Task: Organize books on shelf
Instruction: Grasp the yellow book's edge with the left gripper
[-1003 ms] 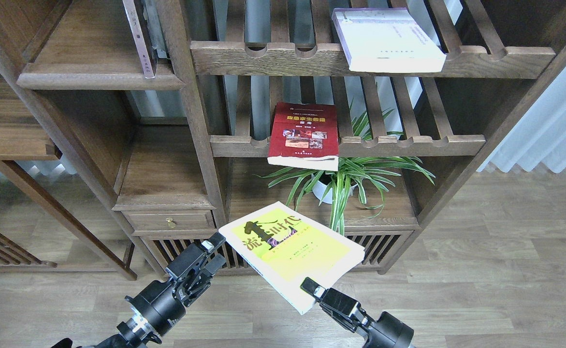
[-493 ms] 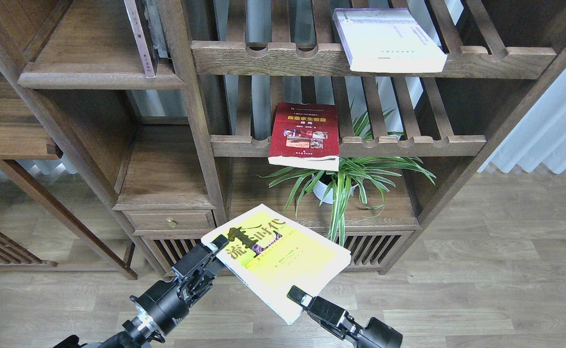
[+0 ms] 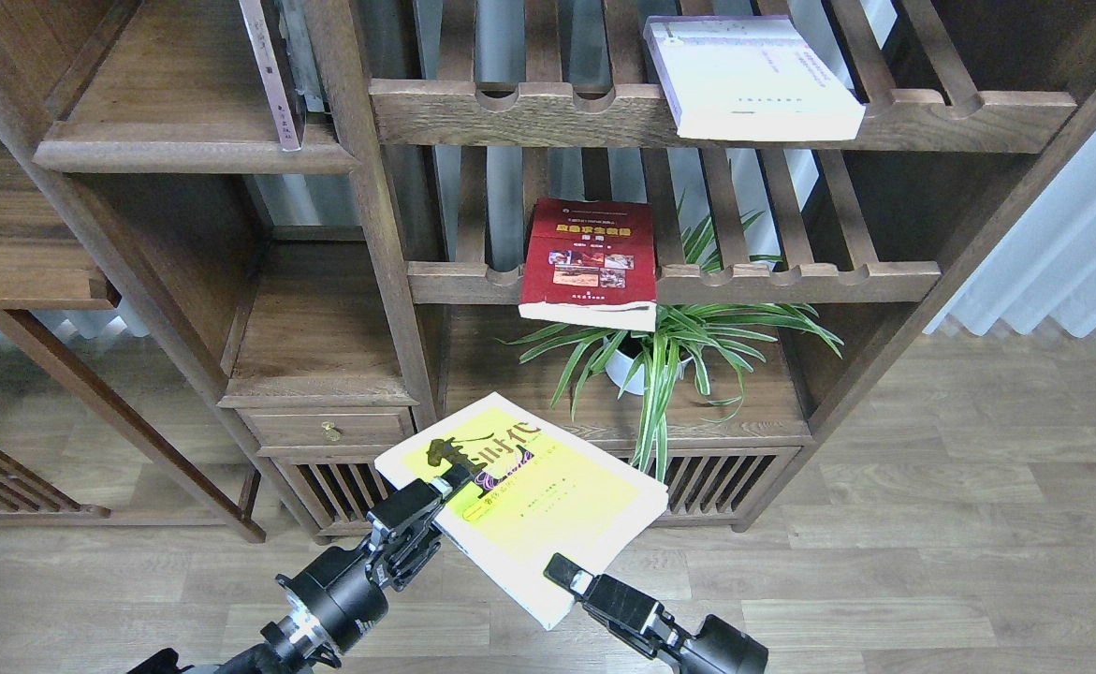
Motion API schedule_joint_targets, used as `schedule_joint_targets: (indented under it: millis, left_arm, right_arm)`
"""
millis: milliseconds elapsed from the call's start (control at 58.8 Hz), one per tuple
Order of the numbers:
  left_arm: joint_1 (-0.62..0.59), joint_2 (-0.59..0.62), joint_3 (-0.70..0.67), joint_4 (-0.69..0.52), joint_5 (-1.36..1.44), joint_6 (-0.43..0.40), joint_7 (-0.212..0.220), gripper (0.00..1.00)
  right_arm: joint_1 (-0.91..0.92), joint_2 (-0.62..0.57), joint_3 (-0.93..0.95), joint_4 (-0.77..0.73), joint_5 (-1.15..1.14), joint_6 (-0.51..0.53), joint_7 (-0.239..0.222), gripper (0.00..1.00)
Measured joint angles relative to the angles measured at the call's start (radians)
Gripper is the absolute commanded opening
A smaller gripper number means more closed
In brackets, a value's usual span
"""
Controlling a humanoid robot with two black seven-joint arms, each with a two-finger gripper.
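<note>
1 yellow-green and white book [image 3: 529, 496], black characters, apparently clamped in right gripper [image 3: 562, 573]; left gripper [image 3: 445, 487] state unclear.

**Yellow-green book held between two grippers in front of the bookcase**

The yellow-green book [image 3: 529, 496] lies cover-up and tilted, above the wood floor [image 3: 931, 524]. The right gripper [image 3: 562, 571] is clamped on its near edge; the left gripper [image 3: 445, 487] has one finger over the cover at the book's left edge. Behind, the red book [image 3: 590, 262] overhangs the lower slatted shelf [image 3: 791, 276], above a spider plant [image 3: 664, 351]. The white book with a purple edge [image 3: 749, 75] overhangs the upper slatted shelf [image 3: 529, 112]. On the solid shelf [image 3: 182, 140] at upper left a thin book [image 3: 271, 75] stands upright.
</note>
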Motion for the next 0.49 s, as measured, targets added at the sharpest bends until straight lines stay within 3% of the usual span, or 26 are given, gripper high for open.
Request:
schedule_joint_targets:
  millis: [323,493]
  left_arm:
    - [-0.01,-0.001,-0.004,0.0,-0.003,0.0,0.051,0.08]
    - [-0.014,-0.001,-0.004,0.0,-0.003,0.0,0.069,0.06]
  right_arm:
    - [-0.007,0.0,0.0,0.0,-0.006,0.0,-0.006,0.05]
    - [-0.008,0.0,0.0,-0.002,-0.008,0.001,-0.007,0.06]
